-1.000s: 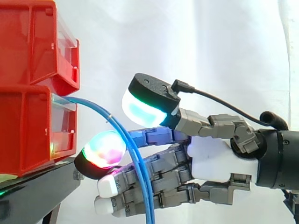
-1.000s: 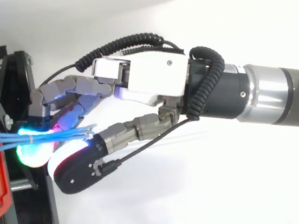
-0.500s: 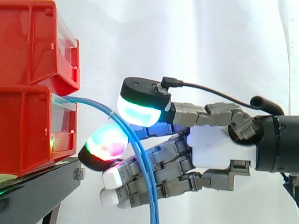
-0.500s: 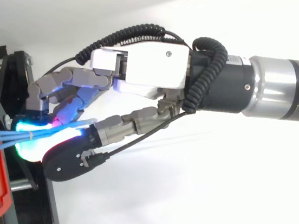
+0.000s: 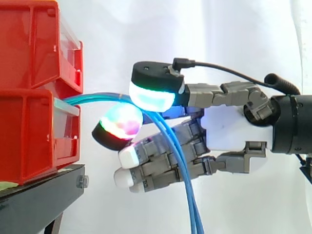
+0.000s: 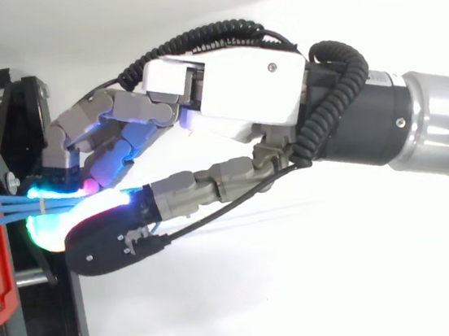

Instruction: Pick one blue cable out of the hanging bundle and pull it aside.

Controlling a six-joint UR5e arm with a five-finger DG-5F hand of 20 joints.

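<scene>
**Pinching several strands at once is the danger**

The hand (image 5: 229, 136) is closed in a pinch. Its cyan-green thumb pad (image 5: 152, 97) sits above a magenta-green finger pad (image 5: 122, 124), and the bundle of thin blue cables (image 5: 97, 98) passes between them, so I judge it gripped there. The other fingers lie loosely curled under the thumb. Below the pinch the strands hang in front of those fingers. Ahead of the fingertips they run level into the lower red plastic bin (image 5: 29, 141) on the black metal stand (image 5: 39, 195).

More than one strand seems caught, so a sideways pull may drag the whole bundle instead of one cable. A weak pinch could also let the strands slide off the rounded pads.

From above, the glow washes out the contact, so the pinched strands cannot be counted. The cables' lower ends are cut off, and their anchoring inside the bin is hidden.
</scene>
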